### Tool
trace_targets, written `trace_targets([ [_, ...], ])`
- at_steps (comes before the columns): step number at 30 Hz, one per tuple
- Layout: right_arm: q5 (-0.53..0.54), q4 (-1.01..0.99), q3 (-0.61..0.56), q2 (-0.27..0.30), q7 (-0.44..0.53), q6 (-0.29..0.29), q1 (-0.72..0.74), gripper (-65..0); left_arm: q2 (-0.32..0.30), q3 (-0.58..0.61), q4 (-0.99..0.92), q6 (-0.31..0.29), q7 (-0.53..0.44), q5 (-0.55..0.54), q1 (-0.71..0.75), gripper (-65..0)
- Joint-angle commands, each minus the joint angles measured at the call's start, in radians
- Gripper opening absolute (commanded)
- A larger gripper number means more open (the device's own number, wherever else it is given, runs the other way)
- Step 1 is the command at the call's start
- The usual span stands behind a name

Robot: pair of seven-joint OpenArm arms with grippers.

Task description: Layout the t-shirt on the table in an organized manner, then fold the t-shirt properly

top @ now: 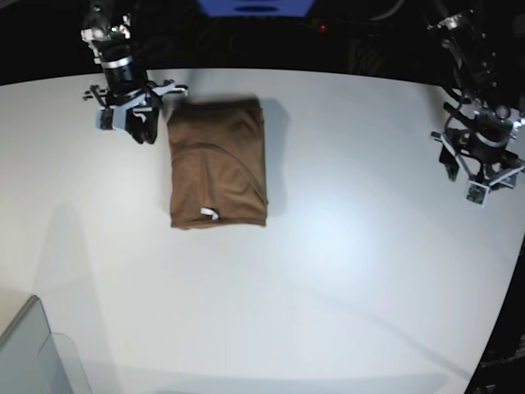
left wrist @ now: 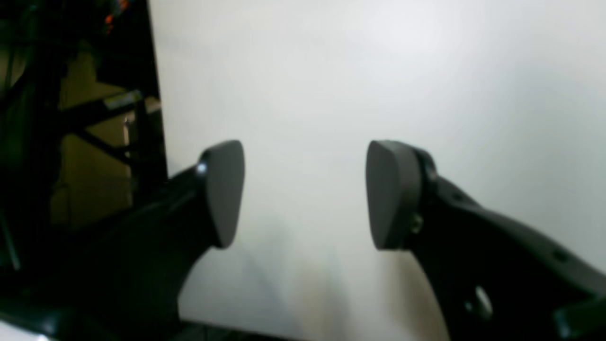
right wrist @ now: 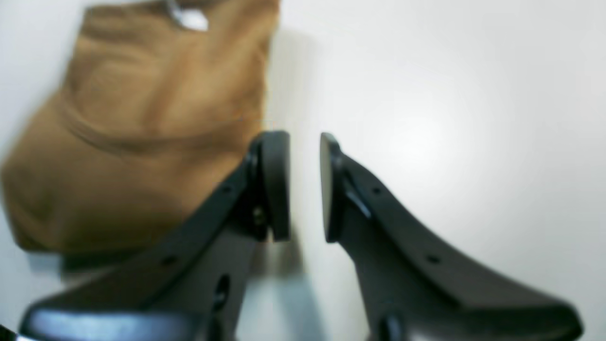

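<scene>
We see the t-shirt [top: 217, 164] already folded into a neat upright rectangle on the table [top: 344, 271], lying in the far-left part of the base view, its small white tag [top: 210, 214] showing near the near edge of the fold. From the right wrist view the t-shirt [right wrist: 142, 123] fills the upper left, blurred, with the tag [right wrist: 191, 19] at the top edge of frame.

The right gripper [top: 139, 125] sits just beside the shirt's far-left corner, apart from the cloth as far as we can tell from the base view. In its wrist view the right gripper [right wrist: 304, 187] has its jaws narrow, only a slim gap of white table [right wrist: 450, 118] between the pads, nothing held. One pad [right wrist: 277, 184] overlaps the shirt's edge in that view; we cannot tell if it touches.

The left gripper [top: 480, 168] is well apart from the shirt, over the table's right side near the curved edge. In the left wrist view the left gripper [left wrist: 305, 194] has jaws wide, bare table [left wrist: 378, 71] between them, holding nothing.

A grey-translucent bin corner [top: 33, 353] sits at the bottom left of the base view.
</scene>
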Motion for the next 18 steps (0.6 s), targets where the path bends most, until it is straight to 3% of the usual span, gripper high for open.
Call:
trace_targets([
  [1, 0.010, -0.007, -0.001, 0.004, 0.031, 0.004, 0.012, -55.0, -0.002, -0.023, 0.017, 0.008, -0.009, -0.002, 0.008, -25.7],
  [6, 0.010, -0.068, -0.010, 0.003, 0.039, 0.004, 0.013, -55.1, 0.033, -0.106, 0.017, 0.008, -0.009, -0.003, 0.077, -26.0],
  [8, 0.010, -0.063, -0.021, 0.000, 0.041, 0.005, 0.012, -55.1, 0.049, -0.134, 0.011, 0.008, -0.009, -0.003, 0.100, -30.0],
  [13, 0.010, -0.039, -0.061, 0.003, 0.042, 0.005, -0.023, -55.2, 0.115, -0.221, 0.008, 0.008, -0.009, -0.003, 0.143, -49.0],
  [18, 0.010, 0.007, -0.055, 0.000, 0.042, 0.005, -0.069, -55.3, 0.167, -0.258, 0.008, 0.008, -0.009, -0.005, 0.207, -50.2],
])
